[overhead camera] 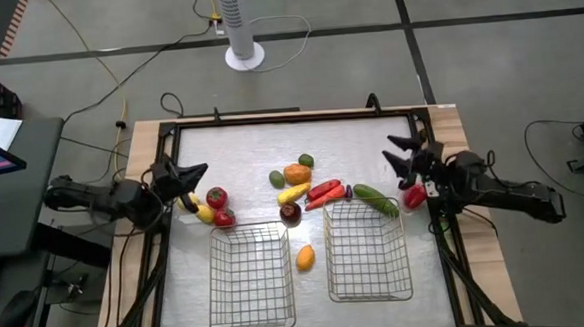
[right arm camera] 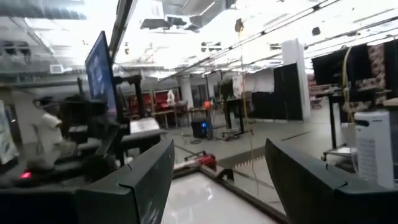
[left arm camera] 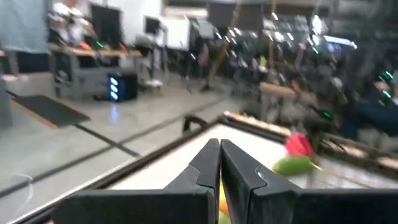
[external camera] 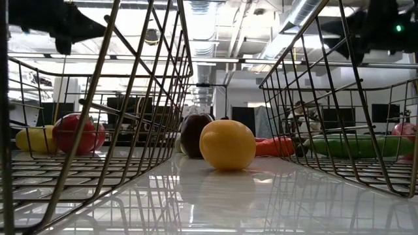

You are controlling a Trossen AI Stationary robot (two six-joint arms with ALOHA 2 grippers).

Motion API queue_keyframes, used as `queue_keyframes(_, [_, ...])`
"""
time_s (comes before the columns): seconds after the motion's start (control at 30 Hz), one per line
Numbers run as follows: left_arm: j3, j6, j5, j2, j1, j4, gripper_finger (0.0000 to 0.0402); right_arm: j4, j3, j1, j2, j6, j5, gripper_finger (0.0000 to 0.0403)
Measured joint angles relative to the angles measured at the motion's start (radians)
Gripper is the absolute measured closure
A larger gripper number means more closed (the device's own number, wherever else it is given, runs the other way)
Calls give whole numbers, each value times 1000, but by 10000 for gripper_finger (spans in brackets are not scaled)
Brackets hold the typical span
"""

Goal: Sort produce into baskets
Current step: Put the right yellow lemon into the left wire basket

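**Small, hard, rolling toys: we should grip them across the middle**

Both wire baskets look empty to us, the left basket point(overhead camera: 251, 278) at about 7 o'clock on the table point(overhead camera: 241, 151) and the right basket point(overhead camera: 368, 250) at about 5 o'clock. No piece is sorted yet.

The produce lies loose. A yellow round piece point(overhead camera: 305, 257) sits between the baskets. Toward the centre are a maroon ball point(overhead camera: 291, 212), red chilies point(overhead camera: 324, 192), an orange piece point(overhead camera: 297, 173) and a long cucumber point(overhead camera: 375, 199). At 9 o'clock, red and yellow pieces point(overhead camera: 214, 210) lie beside the left gripper point(overhead camera: 195, 176); a red piece point(overhead camera: 414, 196) sits at 3 o'clock by the right gripper point(overhead camera: 399, 150).

The left gripper's fingers are pressed nearly together, holding nothing. The right gripper's fingers are spread wide and empty.

We judge these toys light, stiff and glossy, so the round ones will likely roll or squirt out of an off-centre pinch. We would close across each ball's widest part, and take the cucumber and chilies mid-length, across the narrow axis.
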Motion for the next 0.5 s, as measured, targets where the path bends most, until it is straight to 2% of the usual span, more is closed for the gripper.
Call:
queue_keyframes(0.1, [81, -50, 64, 60, 8, -153, 401, -6, 97, -11, 105, 0, -8, 122])
queue_keyframes(0.27, [213, -138, 115, 193, 10, -374, 401, -11, 231, 10, 290, 30, -11, 122])
queue_keyframes(0.4, [318, -266, 140, 326, 10, -581, 393, -14, 260, 53, 418, 49, -11, 122])
queue_keyframes(0.5, [402, -343, 138, 438, 10, -789, 363, 8, 260, 70, 495, 37, 1, 122])
